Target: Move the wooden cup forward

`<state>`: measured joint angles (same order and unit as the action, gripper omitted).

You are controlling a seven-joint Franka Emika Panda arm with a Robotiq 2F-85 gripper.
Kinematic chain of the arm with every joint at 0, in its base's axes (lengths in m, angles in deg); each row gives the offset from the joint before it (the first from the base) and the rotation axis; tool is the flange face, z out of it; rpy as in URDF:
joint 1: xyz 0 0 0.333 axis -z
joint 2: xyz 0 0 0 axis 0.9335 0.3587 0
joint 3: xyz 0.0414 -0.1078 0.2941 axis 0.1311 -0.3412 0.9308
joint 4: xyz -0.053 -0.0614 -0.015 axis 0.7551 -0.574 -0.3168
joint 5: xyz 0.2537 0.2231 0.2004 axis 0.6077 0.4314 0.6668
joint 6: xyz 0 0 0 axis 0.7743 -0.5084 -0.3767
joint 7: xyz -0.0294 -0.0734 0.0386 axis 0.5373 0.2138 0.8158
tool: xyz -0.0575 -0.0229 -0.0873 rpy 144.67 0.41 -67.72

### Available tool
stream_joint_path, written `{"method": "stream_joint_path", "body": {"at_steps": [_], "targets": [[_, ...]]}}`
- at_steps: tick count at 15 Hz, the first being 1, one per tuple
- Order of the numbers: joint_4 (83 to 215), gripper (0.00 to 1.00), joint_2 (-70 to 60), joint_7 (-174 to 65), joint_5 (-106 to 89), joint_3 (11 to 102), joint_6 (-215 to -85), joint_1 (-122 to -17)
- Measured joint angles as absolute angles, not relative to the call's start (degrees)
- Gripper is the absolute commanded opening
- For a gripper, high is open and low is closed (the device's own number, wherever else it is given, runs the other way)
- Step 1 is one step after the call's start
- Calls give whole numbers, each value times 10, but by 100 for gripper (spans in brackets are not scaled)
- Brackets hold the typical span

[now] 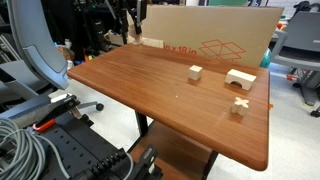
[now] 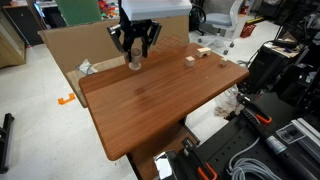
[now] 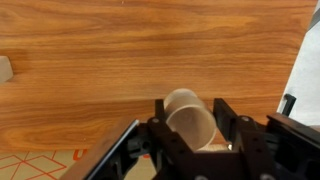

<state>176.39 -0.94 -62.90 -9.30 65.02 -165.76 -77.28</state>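
The wooden cup (image 3: pixel 190 122) is light tan and lies between my gripper's (image 3: pixel 191 108) two black fingers in the wrist view, its round open mouth towards the camera. Both fingers press its sides. In an exterior view my gripper (image 2: pixel 135 50) hangs over the far edge of the brown table (image 2: pixel 160 105) with the cup (image 2: pixel 135 64) at its fingertips, at or just above the tabletop. In an exterior view my gripper (image 1: pixel 128 30) is dark against the clutter behind the table, and the cup can be seen there.
A small pale wooden cube (image 1: pixel 195 72), a pale arch block (image 1: pixel 240 79) and another small wooden piece (image 1: pixel 238 105) sit towards one end of the table (image 1: pixel 150 90). A large cardboard box (image 1: pixel 215 45) stands along the table's back edge. Cables and equipment lie on a black surface beside the table.
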Motion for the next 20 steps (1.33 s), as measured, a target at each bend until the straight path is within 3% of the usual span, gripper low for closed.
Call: {"method": "stream_joint_path", "body": {"at_steps": [14,15,16,19,20], "targets": [[1723,27,65,-646,-82,640,-1658,-773],[1722,77,68,-651,-82,638,-1658,-774],[1721,79,71,-656,-82,635,-1658,-776],[1716,98,72,-668,-82,631,-1658,-782],[1714,100,72,-671,-82,631,-1658,-784]]}}
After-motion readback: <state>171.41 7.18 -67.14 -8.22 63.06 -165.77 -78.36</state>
